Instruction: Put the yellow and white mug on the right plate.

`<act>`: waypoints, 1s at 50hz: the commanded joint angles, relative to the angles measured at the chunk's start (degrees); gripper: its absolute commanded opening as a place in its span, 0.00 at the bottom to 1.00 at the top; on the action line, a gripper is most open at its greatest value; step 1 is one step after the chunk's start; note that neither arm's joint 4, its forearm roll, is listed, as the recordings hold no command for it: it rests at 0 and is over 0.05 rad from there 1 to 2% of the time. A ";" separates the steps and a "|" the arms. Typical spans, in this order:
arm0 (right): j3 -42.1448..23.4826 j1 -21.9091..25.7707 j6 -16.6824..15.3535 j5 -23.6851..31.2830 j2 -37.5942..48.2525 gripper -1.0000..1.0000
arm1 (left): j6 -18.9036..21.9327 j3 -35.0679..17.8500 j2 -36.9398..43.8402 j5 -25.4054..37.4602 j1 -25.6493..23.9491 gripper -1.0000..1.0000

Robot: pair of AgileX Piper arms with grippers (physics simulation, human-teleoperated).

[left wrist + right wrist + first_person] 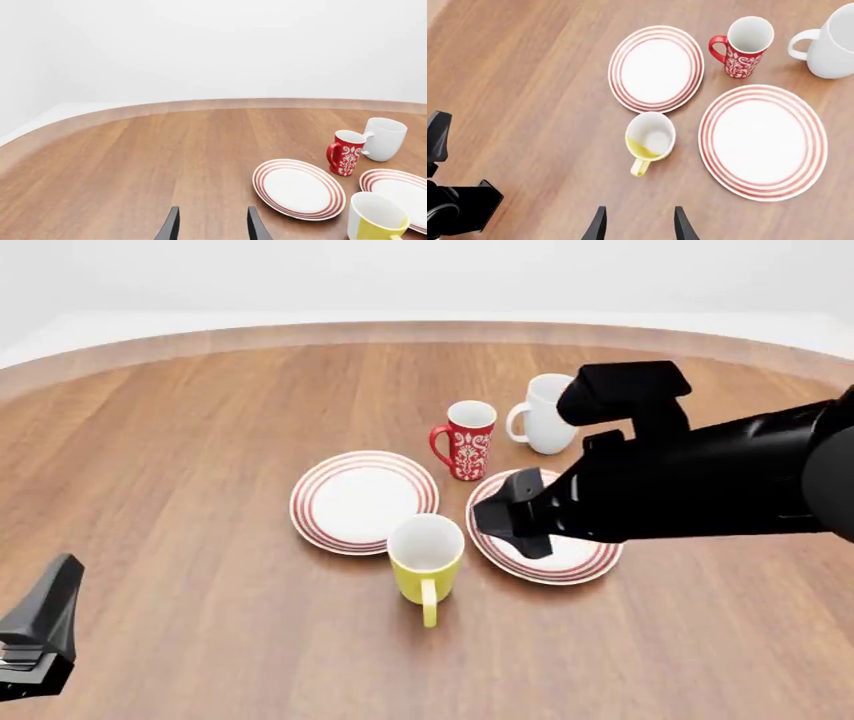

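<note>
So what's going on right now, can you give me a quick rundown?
Both grippers open, empty: left, right. Yellow mug upright on table, between the plates, not on right plate. Nothing blocking.

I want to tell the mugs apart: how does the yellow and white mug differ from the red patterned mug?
The yellow and white mug is white above and yellow below outside; the red patterned mug carries white ornament on red. The yellow one stands nearer the arms, between the two plates' near edges; the red one stands beyond them. In the front view the yellow handle points toward the camera, the red handle leftward. Both stand upright, with white insides.
</note>
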 commanded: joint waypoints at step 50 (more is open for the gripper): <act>2.20 3.54 10.46 -17.63 22.31 1.00 | 0.00 0.00 0.00 0.00 0.00 1.00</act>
